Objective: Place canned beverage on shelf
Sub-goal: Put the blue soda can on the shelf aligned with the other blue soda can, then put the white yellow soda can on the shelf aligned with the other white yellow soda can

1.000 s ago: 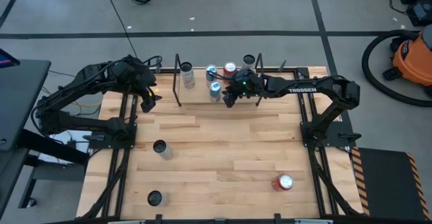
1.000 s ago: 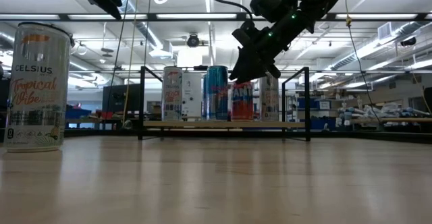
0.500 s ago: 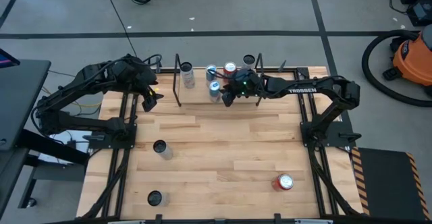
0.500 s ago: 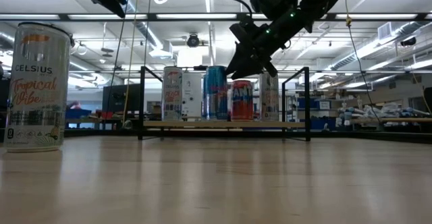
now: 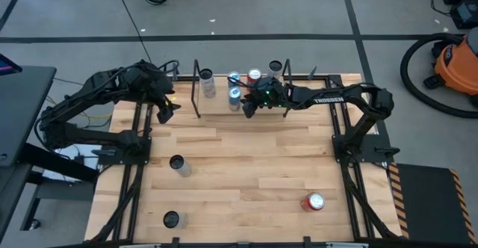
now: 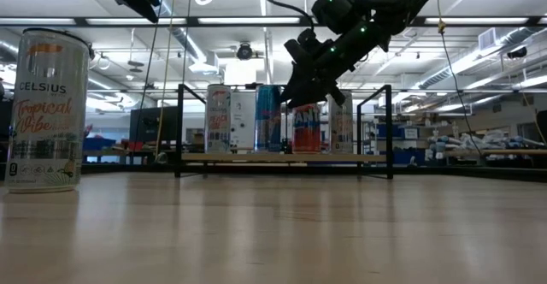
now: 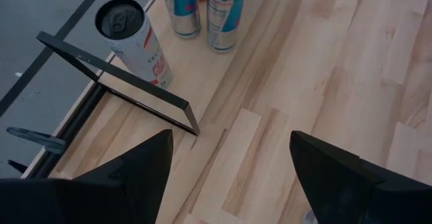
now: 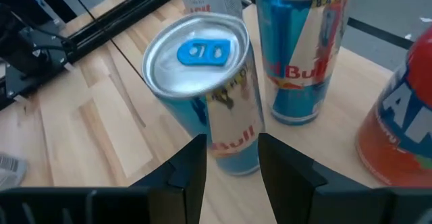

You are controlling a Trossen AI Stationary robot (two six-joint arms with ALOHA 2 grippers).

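The shelf (image 5: 196,91) stands at the table's far edge, its wood board (image 6: 282,158) between black end frames. On it stand a white can (image 5: 206,78), a blue Red Bull can (image 5: 234,78), a red can (image 5: 255,75) and another can (image 5: 275,66). A second blue Red Bull can (image 5: 234,95) stands upright at the board's near edge. My right gripper (image 5: 245,106) is pressed against its side, as the right wrist view (image 8: 233,163) shows. My left gripper (image 5: 163,113) hangs open and empty, high above the table just left of the shelf. My right gripper has its two fingers against the near blue can's side wall (image 8: 233,143), not around the can. The fingers come slanting down from the table's right and near side. The can stands upright with its foot on the board.
Two dark-topped cans (image 5: 176,163) (image 5: 172,219) stand on the table's near left; one shows as a Celsius can (image 6: 47,109) in the low view. A red can (image 5: 313,202) lies at the near right. The shelf's left part, between the white can and the end frame, is bare.
My right gripper has gone a little toward the table's left edge. The near blue can has shifted slightly left along the board with it and stays upright.
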